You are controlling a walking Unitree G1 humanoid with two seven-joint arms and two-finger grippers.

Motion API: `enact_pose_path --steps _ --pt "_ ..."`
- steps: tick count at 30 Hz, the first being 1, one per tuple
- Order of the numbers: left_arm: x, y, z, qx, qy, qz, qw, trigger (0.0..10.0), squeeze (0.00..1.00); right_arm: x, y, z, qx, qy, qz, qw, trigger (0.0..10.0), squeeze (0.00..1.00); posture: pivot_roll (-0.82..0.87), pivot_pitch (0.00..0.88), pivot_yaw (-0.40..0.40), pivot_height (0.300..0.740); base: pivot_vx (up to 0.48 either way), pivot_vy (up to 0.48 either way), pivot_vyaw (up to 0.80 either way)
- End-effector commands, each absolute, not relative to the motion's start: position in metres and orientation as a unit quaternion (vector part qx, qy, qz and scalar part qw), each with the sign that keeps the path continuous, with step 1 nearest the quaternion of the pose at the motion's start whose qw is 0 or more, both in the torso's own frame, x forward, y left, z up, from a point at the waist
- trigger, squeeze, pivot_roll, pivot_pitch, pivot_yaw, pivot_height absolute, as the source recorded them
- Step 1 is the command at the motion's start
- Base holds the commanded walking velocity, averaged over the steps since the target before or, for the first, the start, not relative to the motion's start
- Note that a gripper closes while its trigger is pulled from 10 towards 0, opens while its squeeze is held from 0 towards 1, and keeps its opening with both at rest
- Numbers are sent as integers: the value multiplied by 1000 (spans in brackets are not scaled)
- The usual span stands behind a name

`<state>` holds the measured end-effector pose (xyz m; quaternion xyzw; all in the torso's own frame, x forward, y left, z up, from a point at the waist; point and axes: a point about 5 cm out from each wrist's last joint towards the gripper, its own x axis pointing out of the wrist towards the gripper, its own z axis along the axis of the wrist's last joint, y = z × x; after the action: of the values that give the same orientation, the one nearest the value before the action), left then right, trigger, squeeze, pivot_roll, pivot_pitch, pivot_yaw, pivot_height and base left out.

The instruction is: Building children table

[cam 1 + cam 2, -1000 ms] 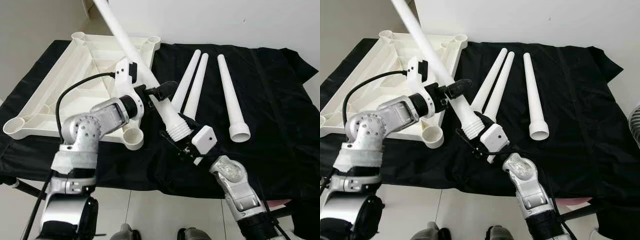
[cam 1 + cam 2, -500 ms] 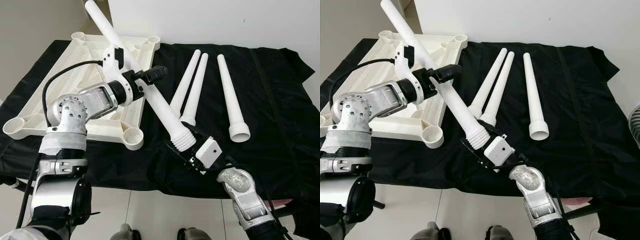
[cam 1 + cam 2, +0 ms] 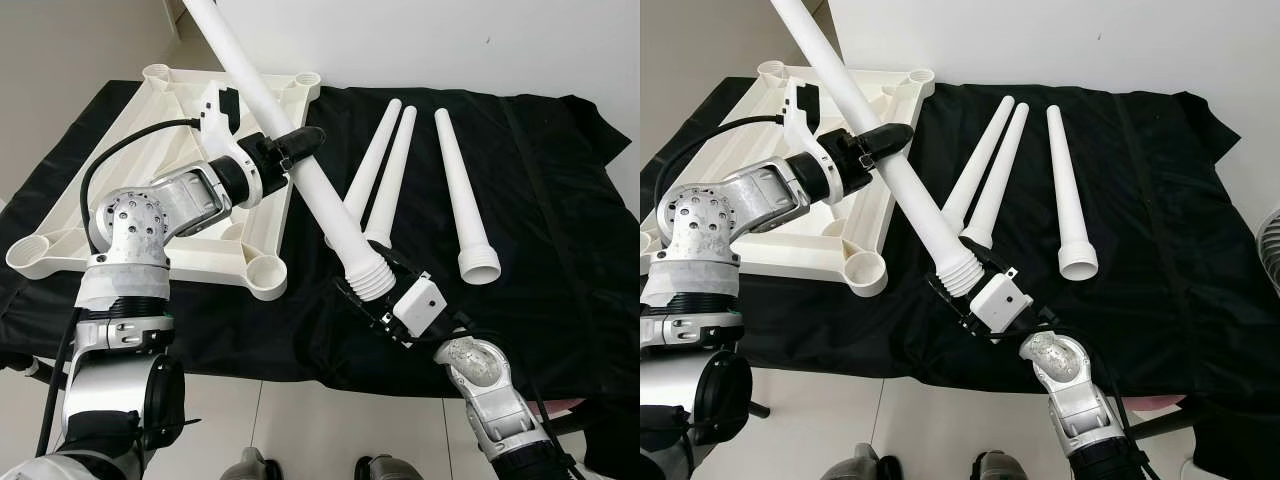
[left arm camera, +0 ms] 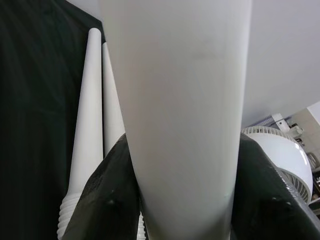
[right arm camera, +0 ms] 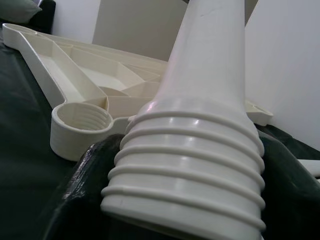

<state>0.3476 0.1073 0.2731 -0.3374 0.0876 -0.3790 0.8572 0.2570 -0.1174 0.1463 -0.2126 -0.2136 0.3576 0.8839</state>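
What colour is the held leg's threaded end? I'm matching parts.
White threaded end, like the whole leg; clearest in the right wrist view.

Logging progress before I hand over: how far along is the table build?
Done: nothing is fitted; the tabletop lies upside down with open sockets. In hand: one leg, left gripper mid-shaft, right gripper at its threaded end. Left: screwing it in, then three legs lying on the cloth.

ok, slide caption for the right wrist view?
Right gripper clamps the table leg's threaded end, beside the upturned tabletop's corner socket.
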Motion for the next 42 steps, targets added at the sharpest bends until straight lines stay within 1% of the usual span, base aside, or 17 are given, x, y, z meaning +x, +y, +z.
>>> enact_pose_path --steps 1,2,3,8,13,19,20,21,23,25,29,32,35,36,37,38,42 --pt "344 104 284 -340 65 -435 831 0 0 257 -117 146 -206 -211 365 883 10000 0 -131 102 91 740 0 0 0" --pt "345 103 284 -341 69 -433 832 0 0 258 -118 146 -193 -206 366 887 10000 1000 -130 102 89 740 0 0 0" --pt "346 103 283 -333 78 -425 838 10000 0 259 -119 147 -170 -198 367 893 10000 1000 -130 103 87 740 0 0 0" --pt "346 103 283 -330 78 -426 839 10000 0 260 -119 149 -157 -196 365 897 10000 1000 -130 103 87 740 0 0 0" --pt "342 100 285 -318 66 -428 843 10000 0 269 -120 167 -98 -188 342 916 10000 1000 -130 108 84 740 0 0 0" --pt "338 97 286 -301 57 -434 847 10000 0 272 -118 176 -75 -181 348 917 10000 1000 -128 107 79 740 0 0 0" --pt "336 94 286 -288 50 -435 852 10000 0 273 -117 181 -66 -174 358 915 10000 616 -125 105 75 740 0 0 0" --pt "333 90 285 -272 44 -435 857 10000 0 276 -115 186 -68 -155 373 912 10000 0 -123 101 70 740 0 0 0" --pt "333 90 285 -272 44 -435 857 10000 0 276 -115 186 -68 -155 373 912 10000 0 -123 101 70 740 0 0 0" --pt "330 82 283 -234 32 -431 871 10000 0 283 -112 193 -80 -124 388 910 10000 0 -122 98 67 740 0 0 0" --pt "327 74 280 -205 21 -427 880 10000 0 289 -109 200 -85 -103 394 909 10000 0 -120 94 64 740 0 0 0" --pt "327 74 280 -205 21 -427 880 10000 0 289 -109 200 -85 -103 394 909 10000 0 -120 94 64 740 0 0 0" --pt "325 69 279 -190 15 -426 885 10000 0 292 -107 204 -91 -92 401 907 10000 0 -117 92 63 740 0 0 0" --pt "320 58 280 -166 1 -427 889 10000 0 296 -102 209 -101 -61 414 903 10000 0 -115 87 62 740 0 0 0" --pt "320 58 280 -166 1 -427 889 10000 0 296 -102 209 -101 -61 414 903 10000 0 -115 87 62 740 0 0 0" --pt "317 53 282 -156 -9 -430 889 10000 0 299 -98 210 -105 -40 419 901 10000 0 -113 84 60 740 0 0 0" --pt "315 49 284 -149 -17 -432 890 10000 0 301 -95 210 -114 -30 421 899 10000 0 -113 80 60 740 0 0 0"
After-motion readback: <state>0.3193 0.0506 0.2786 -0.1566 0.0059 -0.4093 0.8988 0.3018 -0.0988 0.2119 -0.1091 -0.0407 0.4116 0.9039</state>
